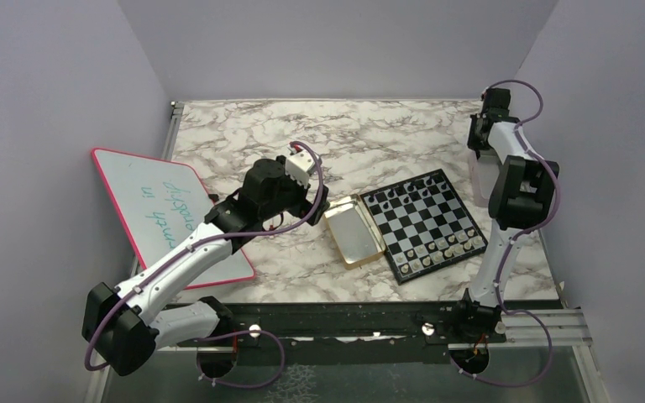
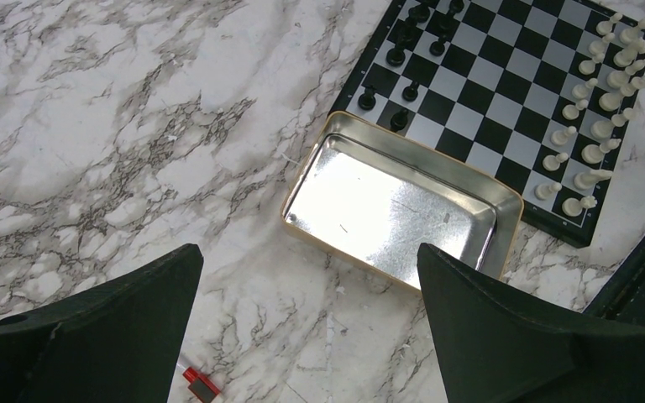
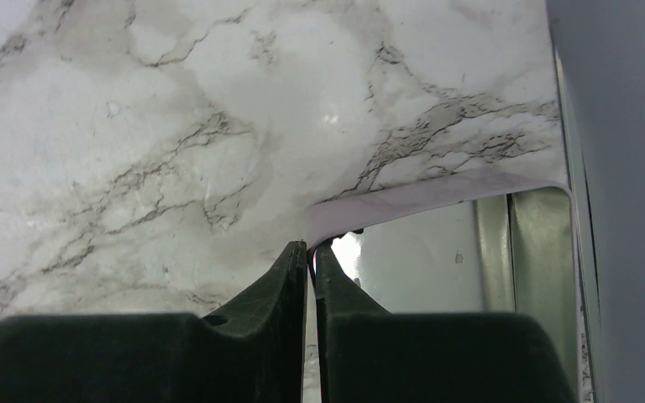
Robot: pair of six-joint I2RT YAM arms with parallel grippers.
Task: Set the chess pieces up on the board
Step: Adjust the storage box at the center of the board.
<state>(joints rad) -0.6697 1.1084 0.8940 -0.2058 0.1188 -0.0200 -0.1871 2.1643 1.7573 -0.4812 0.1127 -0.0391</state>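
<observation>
With the gold tin [image 2: 386,210] standing empty, we find pale chessmen [image 2: 592,154] and black chessmen [image 2: 396,57] ranked along opposite edges of the board [image 2: 504,101]. Little looks left, though exact squares are unreadable. The left gripper [image 2: 309,252] gapes empty above the tin. The right gripper [image 3: 312,248], pinched nearly shut on the rim of the pink tin, sits well apart.

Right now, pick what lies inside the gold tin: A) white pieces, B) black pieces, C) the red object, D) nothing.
D: the tin shows only its bare shiny floor; the pieces stand on the board, and the red object lies on the table.
</observation>
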